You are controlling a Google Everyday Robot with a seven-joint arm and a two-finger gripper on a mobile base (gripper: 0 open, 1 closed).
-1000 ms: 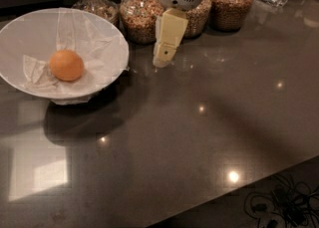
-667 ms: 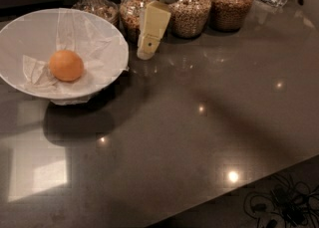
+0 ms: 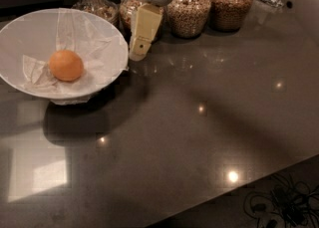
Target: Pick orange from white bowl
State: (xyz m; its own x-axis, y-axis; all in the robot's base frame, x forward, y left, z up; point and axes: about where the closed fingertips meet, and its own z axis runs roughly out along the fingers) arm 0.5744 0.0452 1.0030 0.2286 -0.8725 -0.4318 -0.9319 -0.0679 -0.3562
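The orange [image 3: 66, 65] lies in the white bowl [image 3: 107, 35], on crumpled white paper, near the bowl's middle. The bowl stands at the left of the dark counter. My gripper [image 3: 138, 49] hangs from a white wrist at the top centre, its cream-coloured finger pointing down just right of the bowl's right rim. It is above the counter and apart from the orange, which lies well to its left. Nothing is held in it.
Several glass jars of grains [image 3: 187, 12] stand in a row along the back, right behind the gripper. The dark glossy counter [image 3: 199, 122] stretches to the right and front; its front edge runs diagonally at the lower right, with patterned floor [image 3: 284, 204] beyond.
My gripper has moved left along the row of jars, from the counter's middle towards the bowl's right rim. The orange and the bowl have not moved.
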